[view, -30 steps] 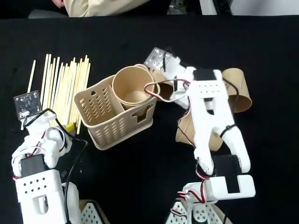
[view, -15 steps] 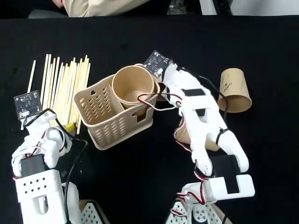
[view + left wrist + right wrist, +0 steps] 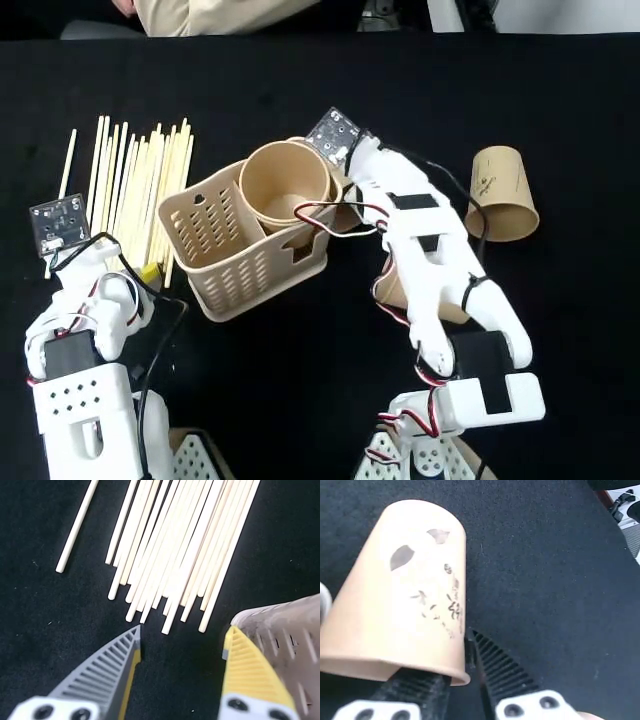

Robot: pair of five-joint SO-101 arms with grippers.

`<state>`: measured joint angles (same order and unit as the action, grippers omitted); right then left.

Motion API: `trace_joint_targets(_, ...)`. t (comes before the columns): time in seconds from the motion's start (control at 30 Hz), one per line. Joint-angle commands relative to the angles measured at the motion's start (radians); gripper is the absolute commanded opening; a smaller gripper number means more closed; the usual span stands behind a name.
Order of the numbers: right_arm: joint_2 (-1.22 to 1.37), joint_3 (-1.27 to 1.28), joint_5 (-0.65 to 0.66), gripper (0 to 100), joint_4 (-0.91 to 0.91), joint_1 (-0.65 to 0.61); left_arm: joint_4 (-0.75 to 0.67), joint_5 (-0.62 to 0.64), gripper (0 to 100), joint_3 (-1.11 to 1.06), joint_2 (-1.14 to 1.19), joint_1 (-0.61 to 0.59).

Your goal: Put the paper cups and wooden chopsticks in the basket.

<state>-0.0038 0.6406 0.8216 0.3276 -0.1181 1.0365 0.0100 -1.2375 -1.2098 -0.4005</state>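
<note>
One paper cup (image 3: 405, 590) is the piece in hand. Its rim is pinched between the fingers of the right gripper (image 3: 466, 647), one finger inside the mouth and one outside, with the base pointing away from the wrist. In the high view it sits just beside the basket (image 3: 215, 235), next to the compartment where the stacked cups (image 3: 285, 185) already stand. Two more are loose on the tabletop (image 3: 280, 380): a tipped cup (image 3: 500, 195) well to the far side of the right arm (image 3: 440, 260), and a half-hidden cup (image 3: 398, 290) partly under that arm. The wooden chopsticks (image 3: 175, 545) lie in a sheaf on the basket's other side. The left gripper (image 3: 182, 635) hovers over their near ends, fingers spread wide and holding nothing.

To do this step well, I judge the cup should be raised clear of the basket's rim, turned base-down and centred over the stack. It should be let go only once it has begun to nest. The rim pinch is thin, so the cup may swing, and a bump could shove the light basket.

Compared with a second ago, the right arm has swung in toward the basket, uncovering the tipped cup. Over the last half second it has barely shifted. The left arm (image 3: 80, 380) has not moved.
</note>
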Motion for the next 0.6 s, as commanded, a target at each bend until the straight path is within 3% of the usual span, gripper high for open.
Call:
trace_joint_targets(0.0,-0.015,-0.001,-0.009,1.1,-0.009,0.058,-0.018,0.011,26,0.002,-0.008,0.001)
trace_joint_targets(0.17,-0.038,-0.041,-0.011,1.1,0.1,0.103,-0.018,0.011,26,0.002,-0.008,0.001)
trace_joint_targets(0.33,-0.147,-0.127,-0.117,1.1,0.261,0.152,-0.018,0.011,26,0.002,-0.008,0.001)
trace_joint_targets(0.57,-0.325,-0.351,-0.236,1.1,0.634,0.183,-0.018,0.011,26,0.002,-0.008,0.001)
